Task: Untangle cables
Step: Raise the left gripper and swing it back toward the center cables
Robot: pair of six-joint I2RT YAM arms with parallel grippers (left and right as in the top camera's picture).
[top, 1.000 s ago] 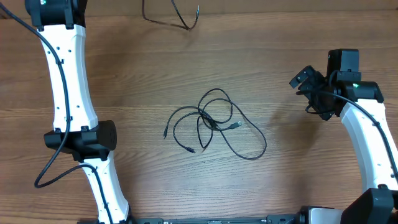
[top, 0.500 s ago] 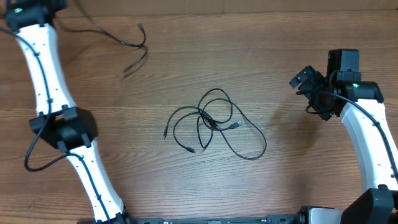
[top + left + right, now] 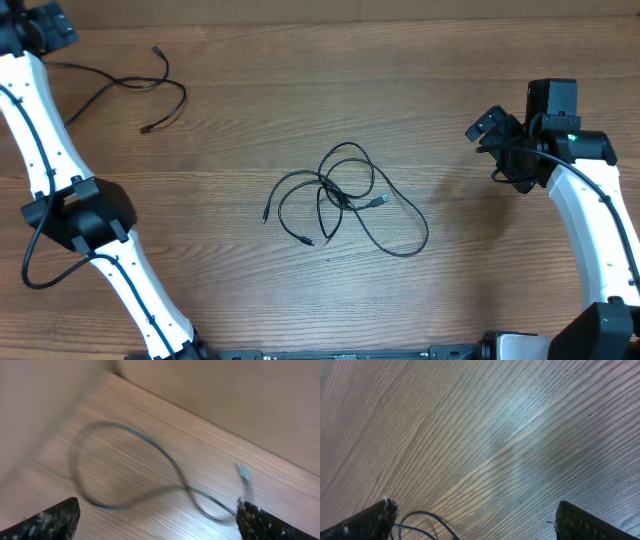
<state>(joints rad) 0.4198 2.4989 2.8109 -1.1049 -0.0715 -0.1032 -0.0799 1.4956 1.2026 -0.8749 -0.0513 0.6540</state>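
Okay, you are parking one thin black cord [image 3: 140, 84] at the far left corner of the light wood table [image 3: 230, 280], well apart from the tangled bundle of thin black cords [image 3: 340, 195] in the middle. The left gripper [image 3: 157, 517] is hovering with its fingers spread wide and nothing clamped, and the cord is lying on the wood beyond them, blurred. The right gripper [image 3: 477, 520] is also hanging with its fingers apart and empty, to the right of the bundle.

To do this step well, I'd say you should be lifting the left arm straight up so a finger is not dragging the parked cord back. Then go for a free plug end, not the crossing in the middle, while the right side is pinning the big loop.

The bundle's long axis is running roughly left to right, with one plug pointing right and two ends lying at the near left. The parked cord is also lying mostly left to right.
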